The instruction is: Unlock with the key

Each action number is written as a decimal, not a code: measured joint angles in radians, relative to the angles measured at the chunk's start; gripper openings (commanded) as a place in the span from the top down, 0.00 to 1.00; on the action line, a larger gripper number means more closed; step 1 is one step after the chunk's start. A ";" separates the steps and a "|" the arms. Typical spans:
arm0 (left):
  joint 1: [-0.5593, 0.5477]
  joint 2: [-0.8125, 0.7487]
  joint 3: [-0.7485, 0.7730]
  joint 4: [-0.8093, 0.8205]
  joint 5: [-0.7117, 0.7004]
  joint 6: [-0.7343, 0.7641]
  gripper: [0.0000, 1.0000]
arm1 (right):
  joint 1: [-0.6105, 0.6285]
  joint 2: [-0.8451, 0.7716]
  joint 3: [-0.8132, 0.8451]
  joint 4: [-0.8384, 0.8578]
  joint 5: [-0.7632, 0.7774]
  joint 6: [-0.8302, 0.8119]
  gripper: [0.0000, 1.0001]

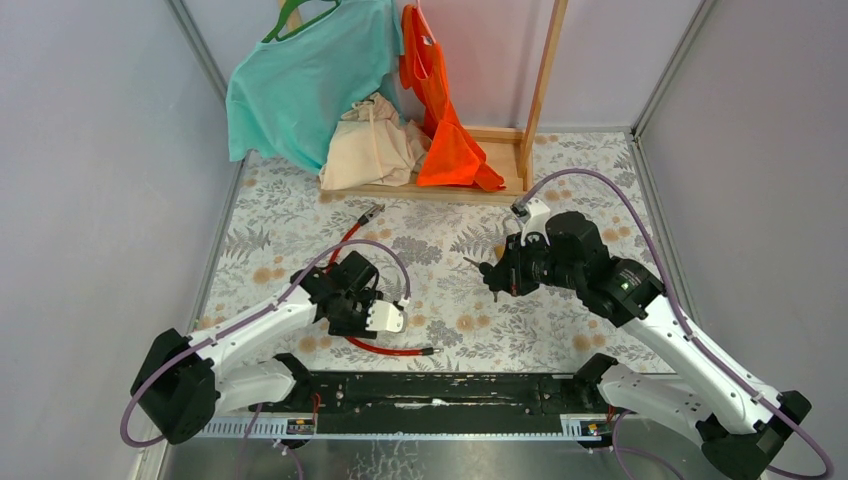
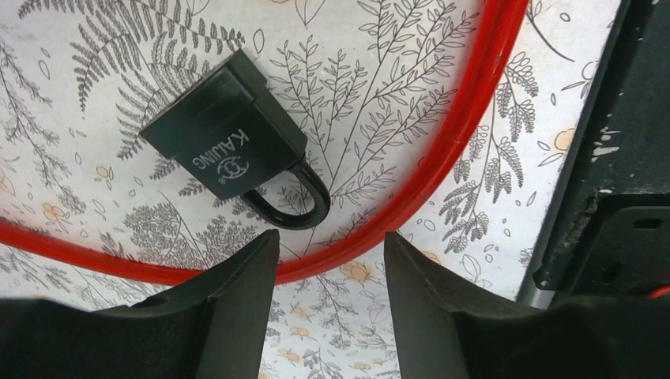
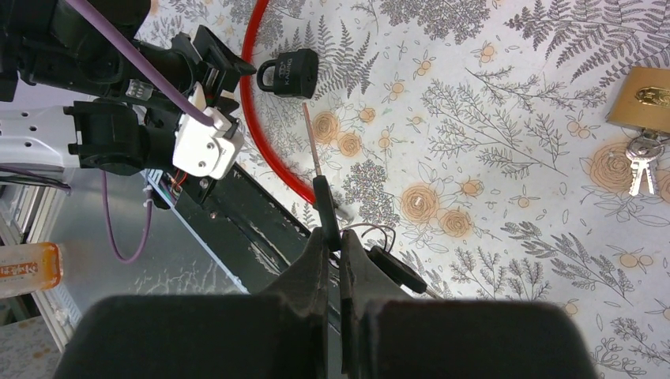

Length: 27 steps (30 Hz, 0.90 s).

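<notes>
A black padlock (image 2: 225, 146) marked KAJING lies flat on the floral table cover, its shackle toward my left gripper (image 2: 330, 241). That gripper hovers just short of the shackle, open, with nothing between its fingers. A red cable (image 2: 442, 158) curves round the padlock. My right gripper (image 3: 333, 237) is shut on the black head of a key (image 3: 316, 170). The key's blade points toward the padlock (image 3: 288, 73), well short of it. A second black-headed key (image 3: 399, 272) hangs beside the fingers. From above, the left gripper (image 1: 345, 300) points down at the table and the right gripper (image 1: 492, 272) points left toward it.
A brass padlock (image 3: 644, 95) with silver keys (image 3: 641, 174) lies apart to the right. A wooden rack (image 1: 520, 150) with a teal shirt (image 1: 300, 90), beige bag (image 1: 375, 145) and orange vest (image 1: 445, 130) stands at the back. The black base rail (image 1: 440, 390) runs along the near edge.
</notes>
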 measured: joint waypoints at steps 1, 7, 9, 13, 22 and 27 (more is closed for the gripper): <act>0.000 -0.006 -0.011 0.011 0.003 0.013 0.44 | 0.000 -0.003 -0.003 0.000 0.000 0.002 1.00; 0.001 0.033 -0.024 0.064 0.003 0.056 0.47 | 0.000 -0.011 -0.014 0.002 0.000 0.010 1.00; 0.001 0.044 -0.025 0.081 0.003 0.066 0.49 | 0.000 -0.013 -0.015 0.002 0.000 0.012 1.00; 0.001 0.068 -0.040 0.106 0.000 0.082 0.51 | 0.000 -0.023 -0.019 0.003 0.000 0.013 1.00; 0.008 0.100 -0.088 0.138 -0.032 0.105 0.57 | 0.000 -0.026 -0.024 0.006 0.000 0.013 1.00; 0.012 0.102 -0.092 0.169 -0.057 0.119 0.70 | 0.000 -0.026 -0.024 0.008 0.000 0.013 1.00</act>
